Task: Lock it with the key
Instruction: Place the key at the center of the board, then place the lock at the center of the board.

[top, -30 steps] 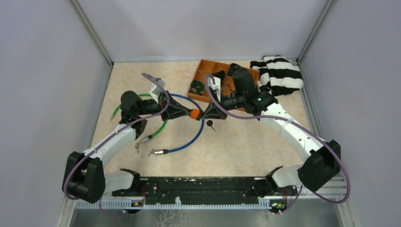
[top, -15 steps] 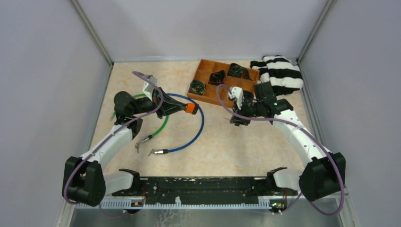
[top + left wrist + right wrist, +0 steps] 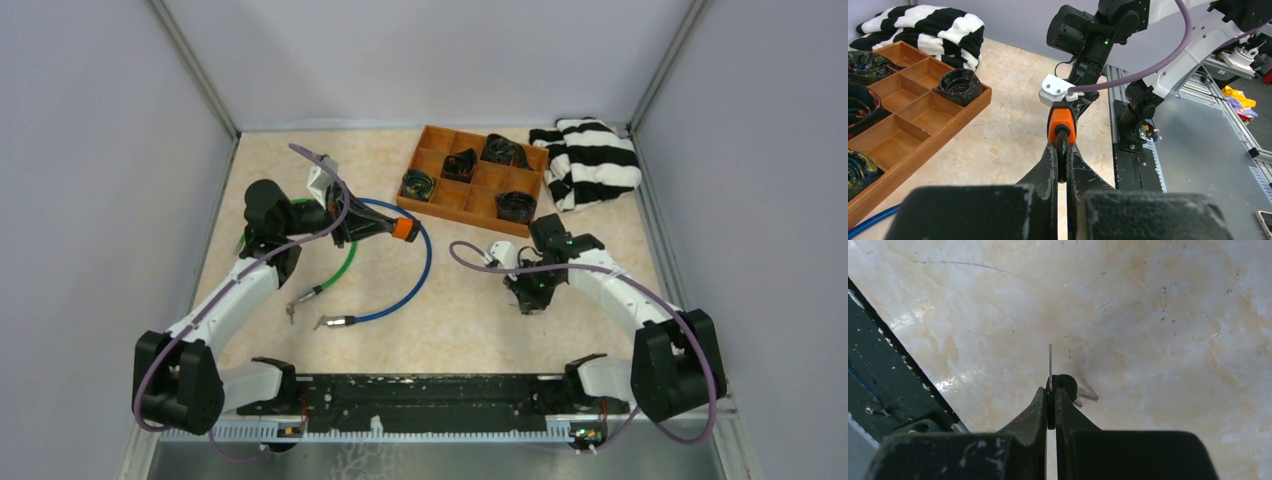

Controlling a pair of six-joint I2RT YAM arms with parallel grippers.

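My left gripper (image 3: pixel 388 229) is shut on the orange head of the lock (image 3: pixel 405 230), held above the table; a separate blue cable (image 3: pixel 421 272) with a metal end (image 3: pixel 336 322) lies on the table below. In the left wrist view the orange lock head (image 3: pixel 1061 121) sticks out past my shut left gripper (image 3: pixel 1061 150). My right gripper (image 3: pixel 528 298) is low over the table at the right, well apart from the lock. In the right wrist view the right gripper (image 3: pixel 1051 395) is shut on a black-headed key (image 3: pixel 1050 359), blade edge-on. A second key (image 3: pixel 1087 395) hangs beside it.
A wooden compartment tray (image 3: pixel 452 198) with dark rolled items stands at the back. A black-and-white striped cloth (image 3: pixel 590 160) lies at the back right. A green cable (image 3: pixel 343 272) lies under the left arm, with a small key (image 3: pixel 290 313) near its end.
My right gripper has pulled away from the lock head, right and toward the near edge, down close to the table with the key. The left gripper still holds the lock.
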